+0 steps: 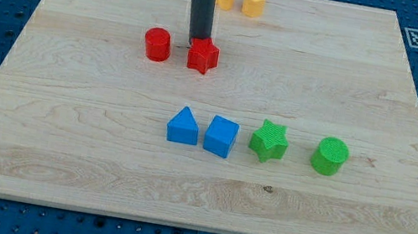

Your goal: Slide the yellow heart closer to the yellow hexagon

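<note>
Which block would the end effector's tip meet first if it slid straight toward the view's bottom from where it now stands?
My tip sits right at the red star, so that block comes first, seemingly already touching; depth is hard to judge.

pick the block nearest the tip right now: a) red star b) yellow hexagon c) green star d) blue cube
a: my tip sits at the top edge of the red star, seemingly touching it, while the yellow hexagon lies further up the view and the green star and blue cube sit well below.
</note>
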Available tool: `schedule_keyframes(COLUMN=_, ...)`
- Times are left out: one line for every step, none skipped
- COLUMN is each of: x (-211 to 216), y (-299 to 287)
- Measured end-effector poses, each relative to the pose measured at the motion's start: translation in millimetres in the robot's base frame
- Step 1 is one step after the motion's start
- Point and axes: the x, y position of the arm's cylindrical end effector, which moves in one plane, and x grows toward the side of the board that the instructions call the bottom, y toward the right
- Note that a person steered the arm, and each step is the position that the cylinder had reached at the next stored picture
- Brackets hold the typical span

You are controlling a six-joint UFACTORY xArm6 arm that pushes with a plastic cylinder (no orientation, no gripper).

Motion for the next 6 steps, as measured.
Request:
schedule_keyframes(x=-43.6, y=-25.6)
schedule_keyframes(x=-105.0, y=-51.6)
schedule_keyframes(x=-150.0, y=-35.3)
schedule_keyframes(x=-153.0, y=-10.1)
schedule_keyframes(x=-151.1, y=-9.1)
schedule_keyframes(x=-137.3, y=-8.1)
